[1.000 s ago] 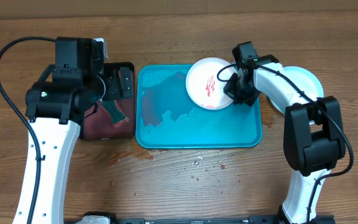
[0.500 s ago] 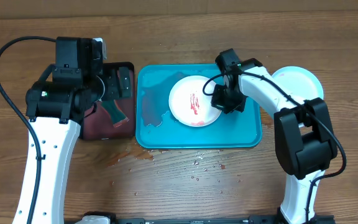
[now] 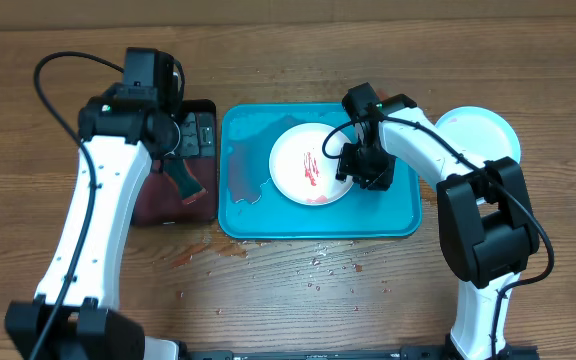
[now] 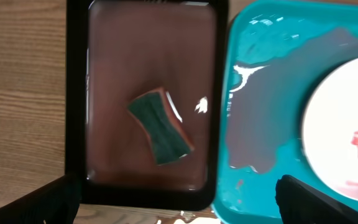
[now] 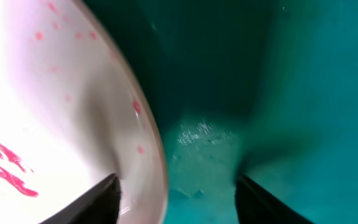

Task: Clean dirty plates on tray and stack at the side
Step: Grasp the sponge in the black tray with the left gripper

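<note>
Standing open and holding nothing, the right gripper [image 3: 351,166] sits at the edge of the white plate [image 3: 296,150] in the middle of the tray [image 3: 258,215], where the plate's red smears need wiping, while another plate [image 3: 488,128] already lies just right of the tray.

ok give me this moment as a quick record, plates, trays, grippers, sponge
dirty plate: white plate, red smears, on turquoise tray
right arm: right gripper open, plate's rim between its fingers
left arm: left gripper open, empty, above dark-red tray
sponge: green sponge lying in the dark-red tray
side: pale plate outside the turquoise tray, near the right arm
</note>
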Controlling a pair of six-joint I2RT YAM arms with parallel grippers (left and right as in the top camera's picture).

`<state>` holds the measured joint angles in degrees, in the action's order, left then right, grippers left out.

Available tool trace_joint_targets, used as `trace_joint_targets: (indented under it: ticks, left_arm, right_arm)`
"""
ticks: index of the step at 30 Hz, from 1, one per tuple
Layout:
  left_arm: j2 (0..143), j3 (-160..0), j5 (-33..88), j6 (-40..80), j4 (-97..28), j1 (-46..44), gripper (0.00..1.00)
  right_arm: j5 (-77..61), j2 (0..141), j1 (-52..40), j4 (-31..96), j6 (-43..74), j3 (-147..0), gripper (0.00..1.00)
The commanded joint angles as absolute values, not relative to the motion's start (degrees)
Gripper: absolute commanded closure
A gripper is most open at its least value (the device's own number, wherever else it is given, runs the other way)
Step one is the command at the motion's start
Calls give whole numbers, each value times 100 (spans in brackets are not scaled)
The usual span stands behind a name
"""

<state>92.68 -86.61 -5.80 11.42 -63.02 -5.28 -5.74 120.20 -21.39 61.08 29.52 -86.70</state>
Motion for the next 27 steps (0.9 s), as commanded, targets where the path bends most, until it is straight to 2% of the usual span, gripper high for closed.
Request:
trace_joint_targets:
  ticks: [1, 7, 19, 22, 27]
  left_arm:
    - [9461, -8582, -1020, 1164, -6272, -475, 1]
    - [9491, -7861, -958, 1160, -5804, -69, 0]
    - [9498, -6250, -690, 1267, -3962, 113, 1]
    - [9498, -6047, -698, 869, -3553, 110, 5]
    - [9498, -6025, -703, -397, -3369, 110, 4]
  right_arm:
    - [-519, 11745, -2141, 6178, 2812, -8978, 36]
    - [-482, 10973, -2141, 6289, 2633, -9000, 27]
    - [-458, 10285, -2141, 6665, 2504, -9000, 26]
    - [-460, 10285, -2141, 6759, 2504, -9000, 26]
    - [-462, 10285, -2143, 6814, 2508, -9000, 26]
